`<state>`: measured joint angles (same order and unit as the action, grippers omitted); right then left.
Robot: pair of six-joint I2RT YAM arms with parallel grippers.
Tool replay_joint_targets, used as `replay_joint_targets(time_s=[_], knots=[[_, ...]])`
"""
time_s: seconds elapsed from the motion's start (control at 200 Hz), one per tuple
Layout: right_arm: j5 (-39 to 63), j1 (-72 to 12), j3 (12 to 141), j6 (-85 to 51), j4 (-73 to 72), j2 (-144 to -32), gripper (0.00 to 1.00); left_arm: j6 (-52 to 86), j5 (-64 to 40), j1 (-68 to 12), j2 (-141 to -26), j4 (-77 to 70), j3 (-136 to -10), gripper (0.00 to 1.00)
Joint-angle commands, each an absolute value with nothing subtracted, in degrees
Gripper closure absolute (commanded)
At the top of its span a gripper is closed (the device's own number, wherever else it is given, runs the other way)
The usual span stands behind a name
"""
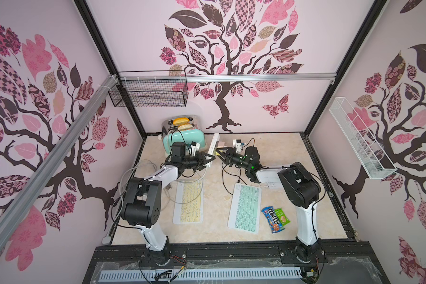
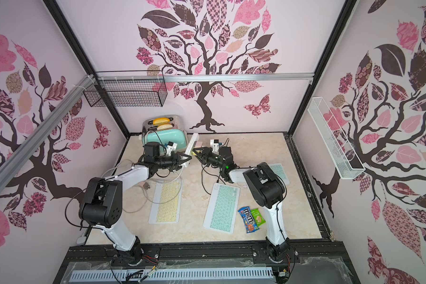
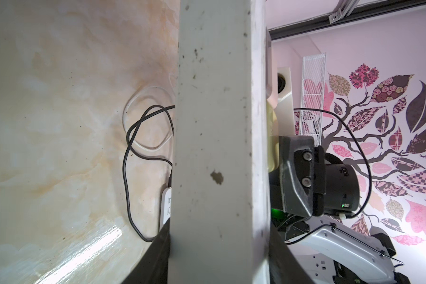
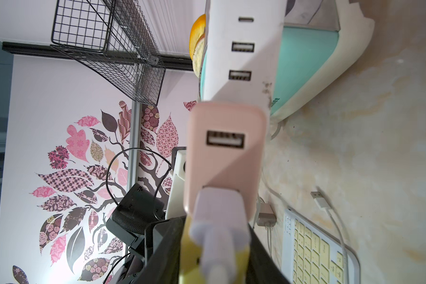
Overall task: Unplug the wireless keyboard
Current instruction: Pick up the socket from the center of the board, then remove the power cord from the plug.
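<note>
One plug (image 4: 219,209) inside right tool (image 1: 220,154) jaws; power strip (image 3: 219,123) inside left tool (image 1: 209,157).

Top views: mounted high over the front edge, aimed down and toward the back wall, far enough to frame the whole table (image 1: 280,147), left arm (image 1: 143,196), right arm (image 1: 298,186) and three walls; nearly identical coverage, offset slightly sideways. Left wrist view: carried on the left arm, pressed close against the strip (image 3: 219,147), facing across the table toward the white basket (image 3: 314,73). Right wrist view: carried on the right arm, close behind the plug (image 4: 219,216) and adapter (image 4: 225,147), facing oppositely, toward the toaster (image 4: 305,61) and black basket (image 4: 108,37). Common to both wrist views: the strip, from opposite faces.
</note>
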<state>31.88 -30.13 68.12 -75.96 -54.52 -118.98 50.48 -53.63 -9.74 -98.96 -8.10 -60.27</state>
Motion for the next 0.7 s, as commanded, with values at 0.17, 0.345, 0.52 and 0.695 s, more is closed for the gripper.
replay_joint_targets(time_s=[0.17,0.345,0.52,0.695], knots=[[28.89,-29.3,67.31,-76.77,-59.53,-117.78,1.0,52.28,-47.62,-8.63,-94.13,-16.79,-59.55,1.0],[25.45,-28.46,66.27,-81.76,-64.94,-119.08,1.0,53.6,-44.53,-8.64,-92.73,-19.14,-58.1,1.0],[22.51,-29.56,66.35,-77.83,-60.7,-116.57,1.0,52.66,-42.87,-8.61,-92.15,-17.55,-58.65,1.0],[24.89,-30.36,67.38,-74.58,-54.31,-115.49,0.97,51.78,-44.9,-8.63,-92.19,-17.1,-59.43,1.0]])
